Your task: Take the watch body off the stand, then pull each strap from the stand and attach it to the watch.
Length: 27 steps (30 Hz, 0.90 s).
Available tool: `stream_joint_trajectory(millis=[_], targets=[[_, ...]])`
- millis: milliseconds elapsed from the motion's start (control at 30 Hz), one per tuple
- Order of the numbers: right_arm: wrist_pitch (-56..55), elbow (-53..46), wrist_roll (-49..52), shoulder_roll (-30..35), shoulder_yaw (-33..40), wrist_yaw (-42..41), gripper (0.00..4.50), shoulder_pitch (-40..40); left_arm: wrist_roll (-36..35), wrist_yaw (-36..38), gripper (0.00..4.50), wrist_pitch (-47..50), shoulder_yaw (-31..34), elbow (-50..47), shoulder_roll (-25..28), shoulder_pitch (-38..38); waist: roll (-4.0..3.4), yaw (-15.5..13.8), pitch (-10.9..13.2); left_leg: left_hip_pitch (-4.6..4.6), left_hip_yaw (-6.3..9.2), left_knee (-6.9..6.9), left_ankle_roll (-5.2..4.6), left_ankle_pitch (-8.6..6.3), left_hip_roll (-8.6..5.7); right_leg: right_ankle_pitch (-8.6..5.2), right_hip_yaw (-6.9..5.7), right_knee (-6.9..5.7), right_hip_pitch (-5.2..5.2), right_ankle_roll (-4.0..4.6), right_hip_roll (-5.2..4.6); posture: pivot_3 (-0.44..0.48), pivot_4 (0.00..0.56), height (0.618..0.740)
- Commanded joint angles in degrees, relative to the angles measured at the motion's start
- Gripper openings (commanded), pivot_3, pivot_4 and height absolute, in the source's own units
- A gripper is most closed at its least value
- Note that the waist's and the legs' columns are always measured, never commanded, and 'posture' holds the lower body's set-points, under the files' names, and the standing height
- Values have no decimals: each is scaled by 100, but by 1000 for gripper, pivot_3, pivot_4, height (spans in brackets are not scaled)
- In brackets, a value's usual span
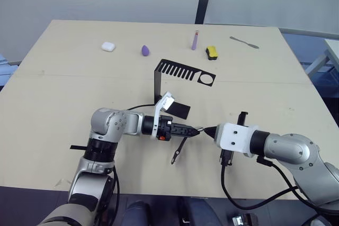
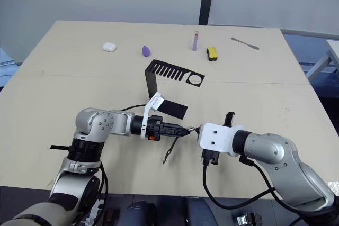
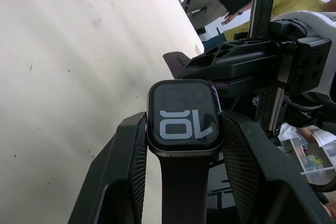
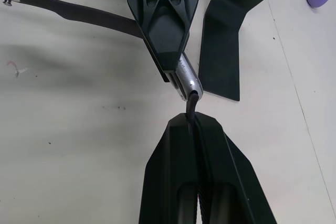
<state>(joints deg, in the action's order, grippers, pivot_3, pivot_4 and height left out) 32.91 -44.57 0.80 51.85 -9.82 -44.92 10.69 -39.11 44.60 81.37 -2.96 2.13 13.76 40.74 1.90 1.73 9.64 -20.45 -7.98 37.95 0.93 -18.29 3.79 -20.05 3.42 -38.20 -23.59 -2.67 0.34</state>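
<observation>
Right now everything turns on a tip-to-tip meeting just below the centre of the left eye view: the left gripper (image 1: 195, 130) points toward the frame's right, clamped on the watch body (image 3: 185, 117), while the right gripper (image 1: 207, 130) points back at it from the right, its fingers pinched flat on the second strap (image 4: 195, 103). In the right wrist view that strap's end touches the silver edge of the case, lined up roughly along the gripper's own axis, so the coming move looks like a short slide of the strap into the case slot; whether it is already seated cannot be told. The first strap (image 1: 178, 150) appears already fitted, hanging from the case down toward the lower centre of the frame, its long axis slanting to the lower left. Both arms are equally near the joint. The stand (image 1: 159, 83) sits above them at mid-frame, its comb arm bare and its base just beside the left gripper, so room upward is tight there. Toward the bottom of the frame, the table (image 1: 63, 78) lies open up to its near edge.
</observation>
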Motion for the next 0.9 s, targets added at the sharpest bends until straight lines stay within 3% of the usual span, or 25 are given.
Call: stream_joint_trajectory(millis=[33, 900], targets=[[-42, -135, 38, -85, -61, -54, 0, 81, -374, 151, 1576, 3, -123, -327, -239, 168, 0, 0, 0, 0, 0, 0, 0, 0, 0, 0, 0, 0, 0, 0, 0, 0, 150, 740], [-121, -43, -18, -95, -55, -26, 0, 18, -327, 161, 1576, -65, -156, -284, -251, 197, 0, 0, 0, 0, 0, 0, 0, 0, 0, 0, 0, 0, 0, 0, 0, 0, 150, 740]])
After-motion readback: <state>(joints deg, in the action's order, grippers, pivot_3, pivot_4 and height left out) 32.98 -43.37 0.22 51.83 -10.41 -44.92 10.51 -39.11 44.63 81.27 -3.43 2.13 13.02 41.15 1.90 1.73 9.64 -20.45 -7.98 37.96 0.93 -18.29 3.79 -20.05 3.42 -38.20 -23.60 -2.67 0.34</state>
